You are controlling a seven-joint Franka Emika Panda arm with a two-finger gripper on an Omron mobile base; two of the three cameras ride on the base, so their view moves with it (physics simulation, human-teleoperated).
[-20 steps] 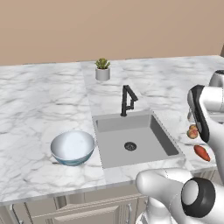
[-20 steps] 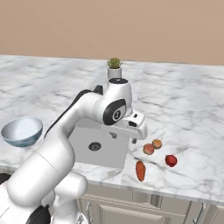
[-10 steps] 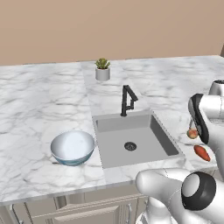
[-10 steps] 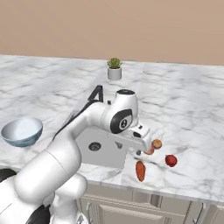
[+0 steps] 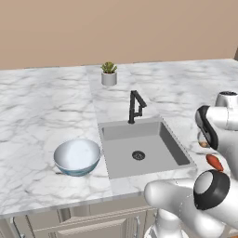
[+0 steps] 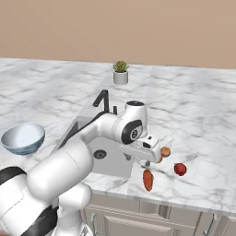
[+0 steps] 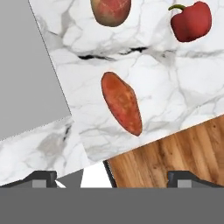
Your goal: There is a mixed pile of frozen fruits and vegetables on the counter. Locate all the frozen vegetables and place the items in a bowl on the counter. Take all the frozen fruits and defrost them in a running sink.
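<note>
My gripper (image 6: 146, 157) hangs open just above the counter (image 6: 198, 115), right of the sink (image 6: 82, 130), with nothing between its fingers. In the hand view my gripper (image 7: 114, 179) has its tips spread wide, and an elongated orange-red vegetable (image 7: 121, 103) lies on the marble just ahead of them. Farther off lie a dark red vegetable (image 7: 190, 21) and an orange-peach fruit (image 7: 111, 9). From the right base view the orange-red lump (image 6: 147, 179) sits near the front edge, the red one (image 6: 180, 169) to its right, the fruit (image 6: 165, 151) behind the gripper. The pale blue bowl (image 5: 77, 156) stands left of the sink (image 5: 139, 148).
A black faucet (image 5: 135, 106) rises behind the basin, and a small potted plant (image 5: 109, 74) stands farther back. The counter's front edge runs close to the orange-red lump, with wooden floor (image 7: 175, 148) beyond it. My arm's white links (image 5: 218, 125) cover part of the pile from the left.
The arm has swung right and forward and dropped lower, bringing the gripper down over the pile beside the sink. The jaws stay wide apart. The pieces and the bowl have not moved.
</note>
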